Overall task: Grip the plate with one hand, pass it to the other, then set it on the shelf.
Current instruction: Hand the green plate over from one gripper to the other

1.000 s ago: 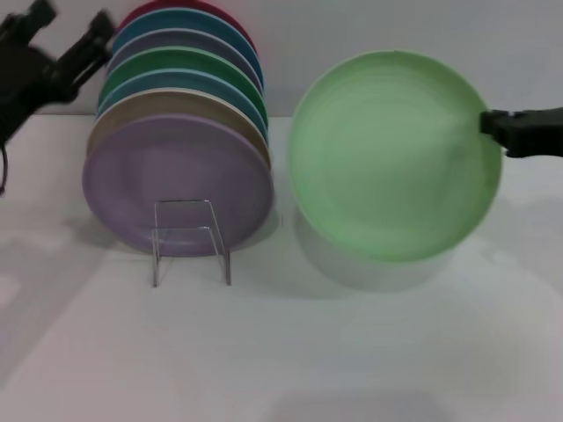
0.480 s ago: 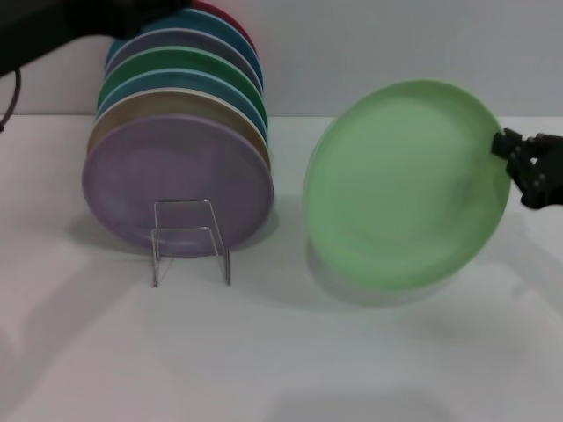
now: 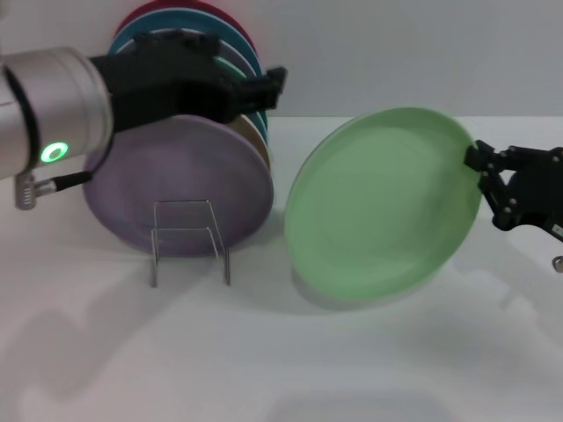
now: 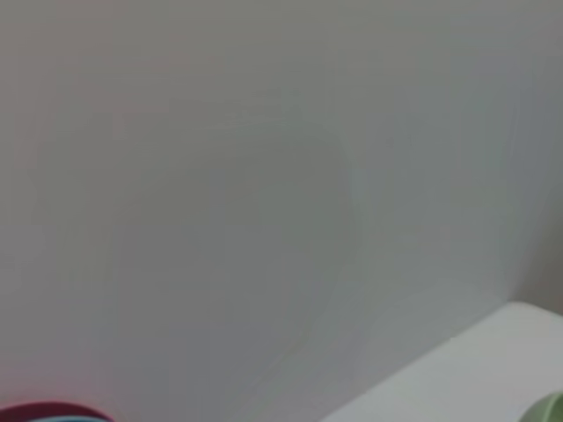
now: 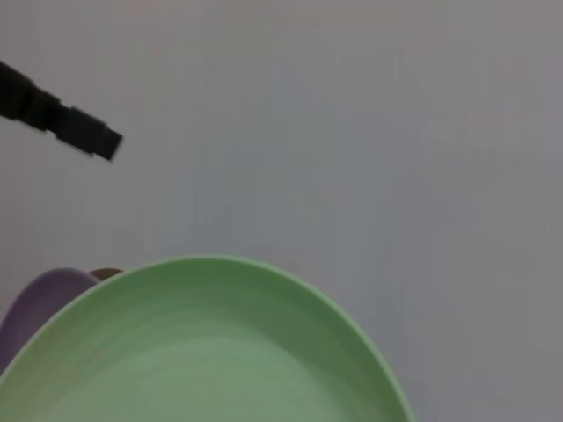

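The light mint-green plate (image 3: 378,207) hangs tilted just above the table, right of centre, its face turned toward me. My slim right gripper (image 3: 482,171) is shut on its right rim. The plate fills the lower part of the right wrist view (image 5: 202,352). My bulky left gripper (image 3: 255,70), on the silver arm with the green light, reaches rightward across the top of the plate stack, its fingers apart and empty, a short gap from the plate's upper left rim. One of its fingers shows in the right wrist view (image 5: 84,132). The clear wire shelf (image 3: 189,237) stands front left.
Several coloured plates stand on edge in the shelf, a lavender plate (image 3: 176,180) in front. The left arm (image 3: 53,114) hides the stack's upper left. A wall rises close behind the white table (image 3: 281,352). The left wrist view shows mostly wall.
My left arm has swung in from the far left across the stack toward the plate. My right gripper has carried the plate lower and leftward, tilting it more.
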Controlling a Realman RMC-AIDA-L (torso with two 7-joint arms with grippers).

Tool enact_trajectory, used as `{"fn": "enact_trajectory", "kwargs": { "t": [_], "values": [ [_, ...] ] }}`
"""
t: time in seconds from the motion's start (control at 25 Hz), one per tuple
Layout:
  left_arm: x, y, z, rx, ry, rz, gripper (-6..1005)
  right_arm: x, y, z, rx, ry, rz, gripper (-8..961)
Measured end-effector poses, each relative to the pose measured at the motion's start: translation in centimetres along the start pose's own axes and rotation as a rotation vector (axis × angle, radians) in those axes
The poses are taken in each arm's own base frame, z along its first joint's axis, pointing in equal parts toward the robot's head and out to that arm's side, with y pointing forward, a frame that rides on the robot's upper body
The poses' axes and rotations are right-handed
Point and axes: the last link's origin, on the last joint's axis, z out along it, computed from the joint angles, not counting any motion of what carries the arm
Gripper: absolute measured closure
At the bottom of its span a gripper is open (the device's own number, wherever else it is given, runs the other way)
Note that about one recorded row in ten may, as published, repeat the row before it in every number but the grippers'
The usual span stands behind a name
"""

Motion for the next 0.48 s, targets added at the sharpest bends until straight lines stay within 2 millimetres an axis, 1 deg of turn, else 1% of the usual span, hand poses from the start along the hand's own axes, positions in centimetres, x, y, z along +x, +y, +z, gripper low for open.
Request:
{"fn": "enact_trajectory", "kwargs": {
  "t": [0.04, 0.12, 0.28, 0.36, 0.48],
  "values": [
    [0.3, 0.4, 0.3, -0.010, -0.002, 0.001, 214, 0.1, 0.1, 0.2, -0.006, -0.001, -0.001, 940],
    [0.5, 0.4, 0.5, -0.016, -0.019, 0.021, 215, 0.2, 0.2, 0.7, -0.015, 0.001, -0.007, 939],
    [0.4, 1.8, 1.3, -0.122, -0.029, 0.073, 215, 0.3, 0.5, 1.1, -0.041, -0.014, -0.021, 939],
    [0.3, 1.8, 1.4, -0.122, -0.032, 0.070, 215, 0.3, 0.5, 0.9, -0.039, -0.019, -0.032, 939],
    [-0.1, 1.7, 1.5, -0.125, -0.042, 0.077, 216, 0.2, 0.6, 1.6, -0.056, -0.029, -0.039, 939]
  ]
}}
